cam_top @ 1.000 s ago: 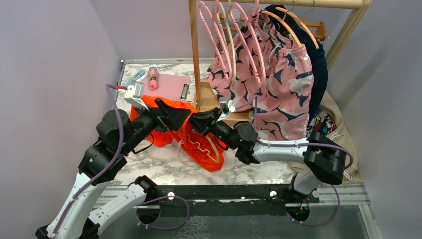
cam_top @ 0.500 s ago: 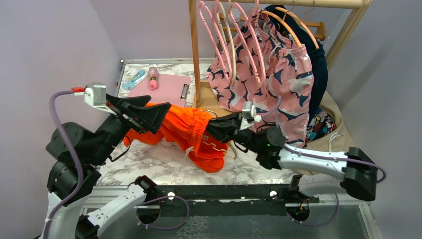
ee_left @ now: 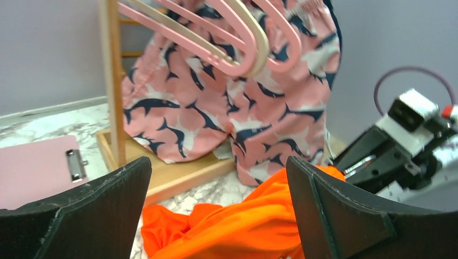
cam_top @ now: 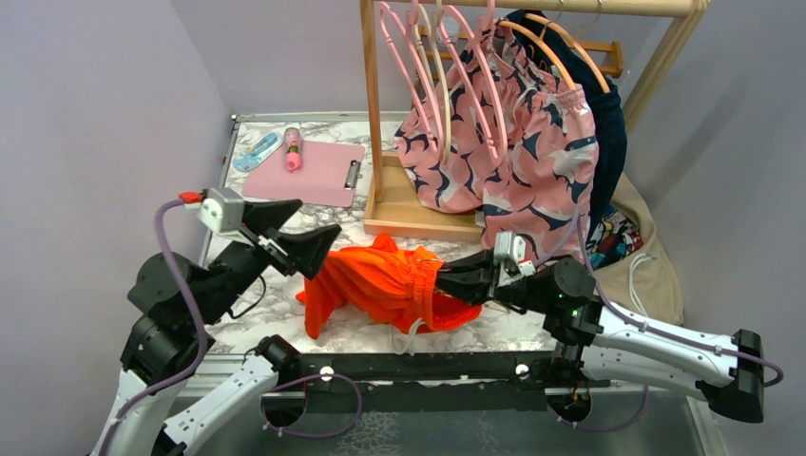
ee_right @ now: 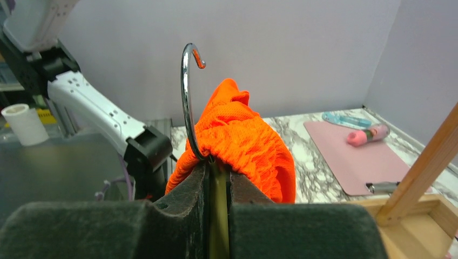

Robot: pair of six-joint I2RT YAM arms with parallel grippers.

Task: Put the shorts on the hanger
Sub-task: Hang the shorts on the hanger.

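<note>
Soft, even light casts weak shadows, with a small glint on the hanger point(ee_right: 185, 97) hook's curve.

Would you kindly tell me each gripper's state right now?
Left gripper: open, empty.
Right gripper: shut on the thin pale-yellow hanger, with the bright orange-red fabric shorts bunched on it.

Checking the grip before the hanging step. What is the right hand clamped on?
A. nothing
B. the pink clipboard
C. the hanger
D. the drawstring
C: the right wrist view shows the right hand shut on the hanger just below its metal hook, with the shorts bunched over it.
</note>
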